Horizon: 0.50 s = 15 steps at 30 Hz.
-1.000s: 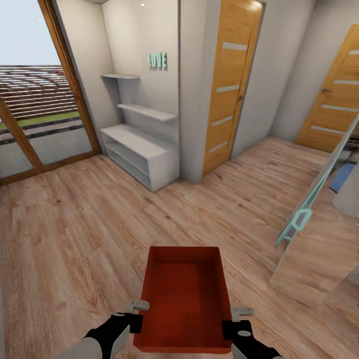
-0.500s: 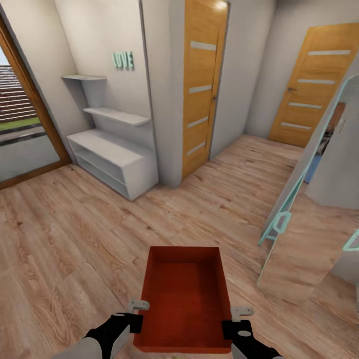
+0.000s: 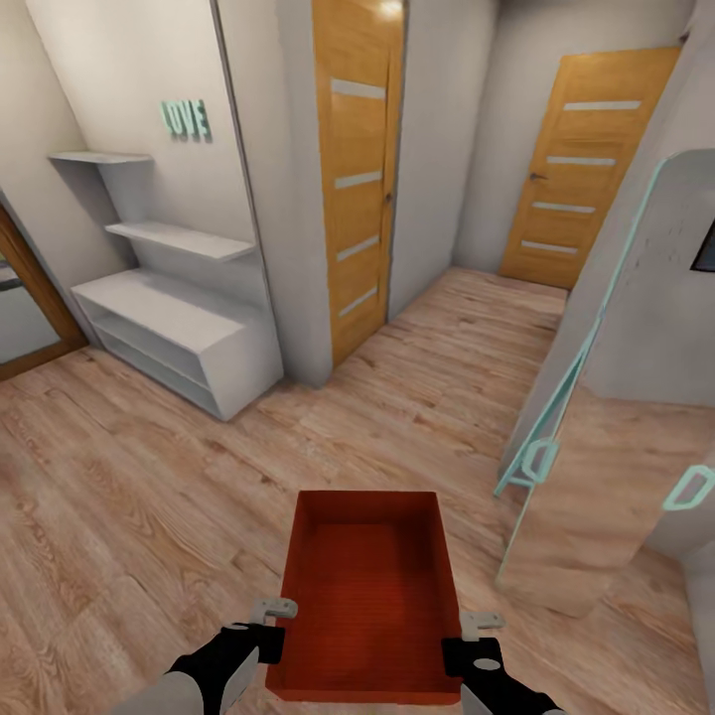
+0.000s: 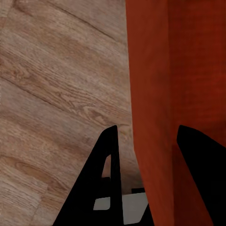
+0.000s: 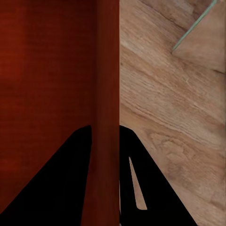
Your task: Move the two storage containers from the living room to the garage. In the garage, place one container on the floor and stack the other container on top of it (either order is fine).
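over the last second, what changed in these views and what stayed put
The whole head view has slid left: the white shelf unit and the nearer orange wooden door sit further left in frame, and the glass doors have nearly left it, so the camera has turned right. Nothing in the room itself moved. The orange-red open storage container stays clamped between the left gripper and right gripper, in the same spot.

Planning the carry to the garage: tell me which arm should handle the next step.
Neither alone: left gripper and right gripper each clamp a side wall of the storage container, so both carry on together.
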Available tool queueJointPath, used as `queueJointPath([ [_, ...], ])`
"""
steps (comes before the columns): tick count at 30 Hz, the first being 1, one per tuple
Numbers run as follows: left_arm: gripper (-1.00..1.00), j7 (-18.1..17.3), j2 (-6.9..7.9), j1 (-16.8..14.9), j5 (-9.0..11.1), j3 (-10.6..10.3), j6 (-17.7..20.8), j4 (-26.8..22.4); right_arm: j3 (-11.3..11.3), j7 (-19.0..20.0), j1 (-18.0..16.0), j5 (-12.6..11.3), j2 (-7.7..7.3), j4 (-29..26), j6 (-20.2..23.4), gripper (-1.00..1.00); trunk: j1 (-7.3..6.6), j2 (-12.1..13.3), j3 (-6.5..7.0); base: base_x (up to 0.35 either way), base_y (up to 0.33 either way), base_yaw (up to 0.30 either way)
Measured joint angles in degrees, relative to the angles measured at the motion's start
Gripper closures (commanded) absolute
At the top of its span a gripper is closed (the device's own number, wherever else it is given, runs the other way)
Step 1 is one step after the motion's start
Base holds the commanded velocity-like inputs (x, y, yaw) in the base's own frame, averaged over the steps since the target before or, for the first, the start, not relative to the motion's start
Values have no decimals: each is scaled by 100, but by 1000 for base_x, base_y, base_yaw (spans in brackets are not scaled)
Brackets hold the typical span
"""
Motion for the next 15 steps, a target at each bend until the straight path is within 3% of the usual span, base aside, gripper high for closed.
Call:
queueJointPath([
  [15,100,0,0,0,-1,0,0,0,-4,1,0,2,0,4,1,100,0,0,0,325,0,-1],
])
